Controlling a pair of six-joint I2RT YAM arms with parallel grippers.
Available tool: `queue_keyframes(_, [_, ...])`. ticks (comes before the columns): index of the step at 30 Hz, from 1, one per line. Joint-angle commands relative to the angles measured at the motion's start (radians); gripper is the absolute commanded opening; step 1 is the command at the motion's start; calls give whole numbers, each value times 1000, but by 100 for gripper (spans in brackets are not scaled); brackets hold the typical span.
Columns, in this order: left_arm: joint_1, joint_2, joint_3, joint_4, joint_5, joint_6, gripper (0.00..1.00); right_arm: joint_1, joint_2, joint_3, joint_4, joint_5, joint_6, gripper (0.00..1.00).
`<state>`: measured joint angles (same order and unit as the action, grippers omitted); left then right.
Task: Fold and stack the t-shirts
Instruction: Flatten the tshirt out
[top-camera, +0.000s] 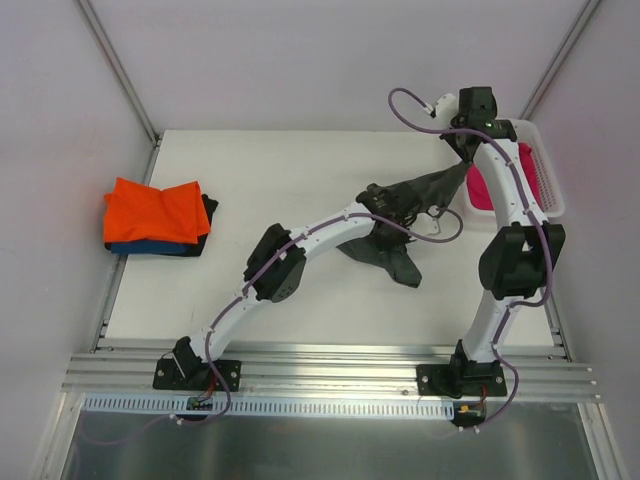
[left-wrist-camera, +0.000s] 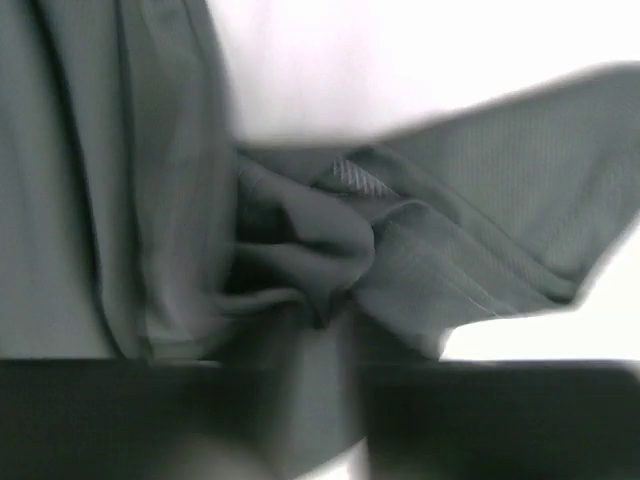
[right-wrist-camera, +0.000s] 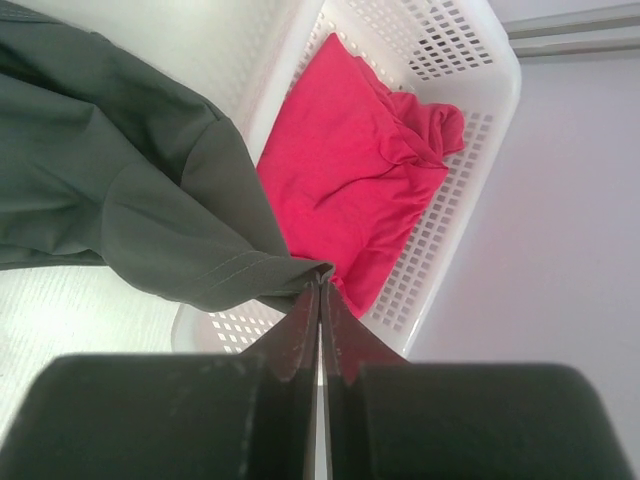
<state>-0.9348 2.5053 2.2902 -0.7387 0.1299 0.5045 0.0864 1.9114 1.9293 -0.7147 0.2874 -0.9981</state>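
Dark grey t-shirt (top-camera: 425, 190) hangs over the table (top-camera: 300, 170) between both arms. It's light and floppy, so it'll sag wherever it isn't held. Right gripper (right-wrist-camera: 320, 287) is pinched tight on a stitched edge beside the basket (right-wrist-camera: 480, 60). Left gripper (left-wrist-camera: 315, 400) is buried in bunched cloth, and I can't tell if it's clamped. Corners look like the better grab, I reckon.
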Motion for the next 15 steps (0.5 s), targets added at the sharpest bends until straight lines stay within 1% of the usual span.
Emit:
queue_keyframes(1, [-6, 38, 100, 12, -7, 11, 0, -11, -83, 19, -11, -7, 30, 1])
queue_keyframes(4, [7, 9, 57, 12, -26, -18, 0, -11, -94, 14, -19, -10, 41, 1])
queue_keyframes(5, [13, -50, 33, 12, -26, -35, 0, -11, -100, 11, -19, -11, 44, 0])
queue_keyframes(7, [39, -124, -69, 12, -41, -78, 0, -14, -117, 7, -16, -14, 44, 1])
queue_keyframes(8, [48, -211, -110, 12, -50, -86, 0, -14, -121, 7, -17, -14, 42, 1])
queue_keyframes(9, [68, -256, -191, 12, -61, -78, 0, -19, -129, 7, -19, -14, 42, 0])
queue_keyframes(10, [79, -302, -234, 12, -75, -69, 0, -22, -133, 7, -19, -16, 42, 0])
queue_keyframes(11, [88, -401, -276, 12, -96, -55, 0, -27, -140, 8, -19, -19, 42, 1])
queue_keyframes(12, [105, -452, -352, 12, -108, -31, 0, -31, -146, 8, -20, -21, 44, 1])
queue_keyframes(13, [138, -503, -385, 12, -114, -17, 0, -40, -155, 10, -20, -24, 44, 1])
queue_keyframes(14, [163, -599, -414, 10, -125, -2, 0, -43, -163, 13, -22, -27, 49, 1])
queue_keyframes(15, [181, -646, -464, 10, -154, 34, 0, -48, -169, 16, -25, -31, 50, 1])
